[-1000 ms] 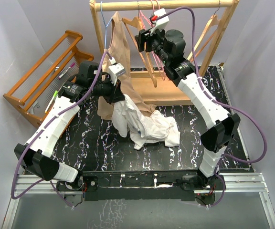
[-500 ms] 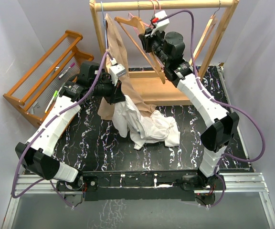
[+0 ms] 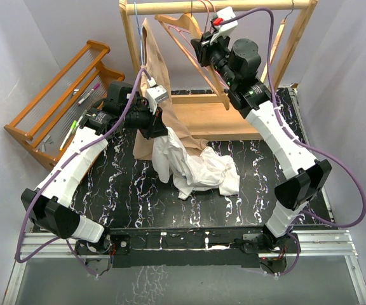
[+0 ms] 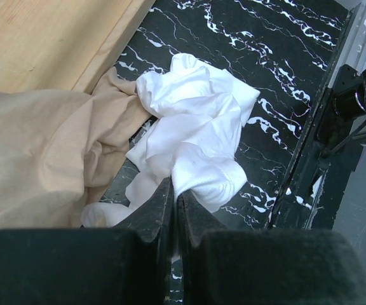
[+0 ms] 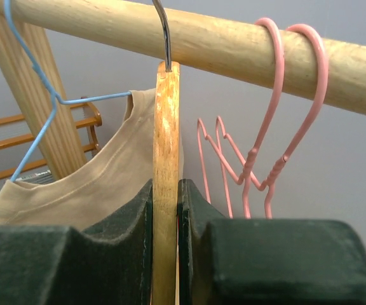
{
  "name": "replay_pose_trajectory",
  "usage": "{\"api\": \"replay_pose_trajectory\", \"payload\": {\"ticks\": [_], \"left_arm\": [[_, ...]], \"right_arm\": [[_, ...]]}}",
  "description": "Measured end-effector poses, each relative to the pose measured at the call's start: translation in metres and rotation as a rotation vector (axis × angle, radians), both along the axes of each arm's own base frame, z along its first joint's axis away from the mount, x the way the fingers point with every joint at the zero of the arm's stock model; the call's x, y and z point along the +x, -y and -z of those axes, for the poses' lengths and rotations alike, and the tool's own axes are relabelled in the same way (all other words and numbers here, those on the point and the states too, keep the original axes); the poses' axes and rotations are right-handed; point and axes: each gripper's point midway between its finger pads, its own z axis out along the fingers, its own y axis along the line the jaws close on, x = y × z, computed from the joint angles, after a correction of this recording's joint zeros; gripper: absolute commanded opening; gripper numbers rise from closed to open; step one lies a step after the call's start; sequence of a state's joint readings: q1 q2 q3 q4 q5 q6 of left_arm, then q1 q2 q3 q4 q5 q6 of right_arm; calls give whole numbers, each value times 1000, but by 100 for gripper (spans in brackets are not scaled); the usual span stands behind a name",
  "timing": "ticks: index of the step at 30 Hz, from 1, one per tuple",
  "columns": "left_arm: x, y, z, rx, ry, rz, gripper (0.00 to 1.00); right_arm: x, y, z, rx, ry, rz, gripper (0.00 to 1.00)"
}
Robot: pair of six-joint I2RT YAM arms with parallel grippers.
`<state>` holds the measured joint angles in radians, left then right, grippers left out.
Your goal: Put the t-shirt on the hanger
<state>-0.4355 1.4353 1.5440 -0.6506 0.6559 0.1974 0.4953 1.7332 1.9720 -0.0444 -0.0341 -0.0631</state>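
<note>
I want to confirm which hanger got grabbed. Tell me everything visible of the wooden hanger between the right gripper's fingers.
The light-wood clothes hanger is a flat, pale, glossy wooden piece, seen edge-on and upright in the right wrist view. A grey metal hook rises from its top, crossing in front of the round wooden rail. The right gripper clamps it from both sides with black fingers. Two thin pink wire hangers hang beside it, close together. Its lower part is hidden.

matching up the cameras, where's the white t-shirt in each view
top external: t-shirt crumpled at centre, one end lifted
left wrist: t-shirt centre, pinched in left claw
right wrist: not in it
shared landmark: beige garment, in all three
</note>
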Motion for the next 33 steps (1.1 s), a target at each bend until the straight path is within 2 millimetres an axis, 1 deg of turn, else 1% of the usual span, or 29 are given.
{"api": "replay_pose_trajectory", "payload": {"ticks": [6, 9, 14, 17, 22, 28, 33], "left_arm": [[1, 1, -2, -7, 4, -1, 0], [3, 2, -3, -10, 14, -2, 0], [4, 1, -3, -8, 20, -2, 0], [5, 0, 0, 2, 23, -8, 0], [8, -5, 8, 38, 34, -23, 0], [14, -11, 13, 78, 24, -68, 0], [35, -10, 13, 84, -14, -165, 0]], "right_arm": [[-15, 4, -7, -14, -6, -16, 8], [-26, 9, -9, -21, -17, -22, 8], [-61, 26, 0, -39, -55, -30, 8], [-83, 35, 5, -53, -77, -43, 8], [-122, 51, 20, -86, -131, -71, 8], [-168, 70, 46, -133, -215, -103, 8], [-194, 82, 67, -179, -281, -115, 8]]}}
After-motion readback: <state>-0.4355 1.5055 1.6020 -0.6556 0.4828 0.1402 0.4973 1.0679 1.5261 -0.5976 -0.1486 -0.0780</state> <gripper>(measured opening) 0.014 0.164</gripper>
